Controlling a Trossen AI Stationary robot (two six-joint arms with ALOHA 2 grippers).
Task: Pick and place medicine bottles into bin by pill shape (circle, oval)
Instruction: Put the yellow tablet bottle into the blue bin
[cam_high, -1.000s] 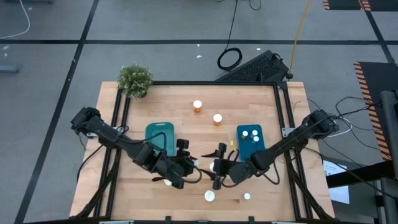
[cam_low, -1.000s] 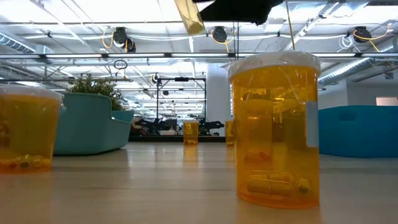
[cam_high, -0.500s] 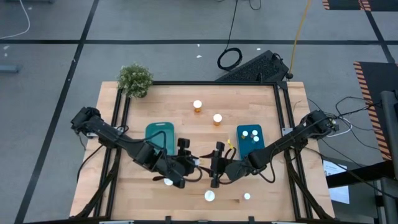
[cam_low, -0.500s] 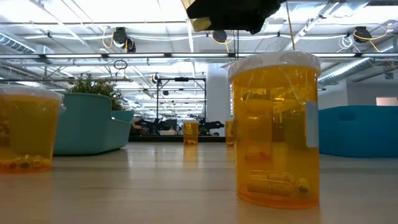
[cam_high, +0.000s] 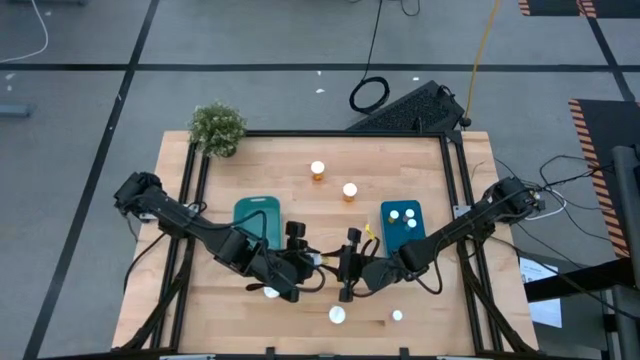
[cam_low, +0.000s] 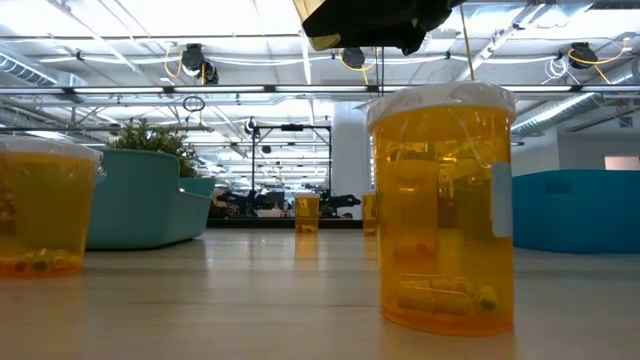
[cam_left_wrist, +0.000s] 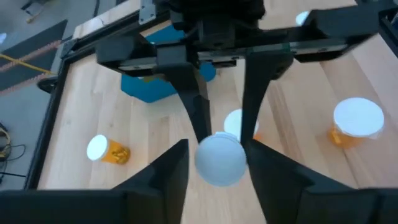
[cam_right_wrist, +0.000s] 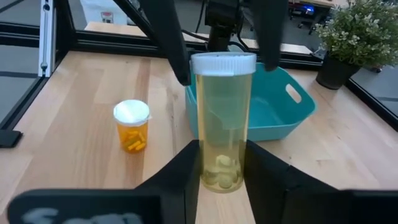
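- Low in the middle of the high view, the left gripper (cam_high: 308, 268) and the right gripper (cam_high: 345, 272) met nose to nose above the table (cam_high: 300, 215).
- A tall pale bottle (cam_right_wrist: 219, 121) stood between them with its long axis upright in the right wrist view, its white cap on top and a few pills lying at its bottom.
- The right gripper's fingers (cam_right_wrist: 179, 175) were closed on the lower part of that bottle, one on each side.
- The left gripper's fingers (cam_right_wrist: 168, 43) bracketed the cap end from the far side; whether they pressed on it could not be told.
- In the left wrist view the same bottle pointed cap-first at the camera, so only its round white cap (cam_left_wrist: 220, 160) showed at centre frame, with the left arm's own fingers (cam_left_wrist: 165, 179) flanking it.
- A teal bin (cam_high: 256, 219) lay left of centre in the high view and a blue bin (cam_high: 403, 228) right of centre, the latter with white-capped bottles in it.
- Two amber bottles (cam_high: 318, 171) stood upright in the upper middle of the table, and two more white caps (cam_high: 337, 315) showed near the bottom edge.
- A potted plant (cam_high: 217, 128) sat at the table's upper left corner.
- In the low view a large amber bottle (cam_low: 441, 205) stood upright right of centre, with pills at its bottom.
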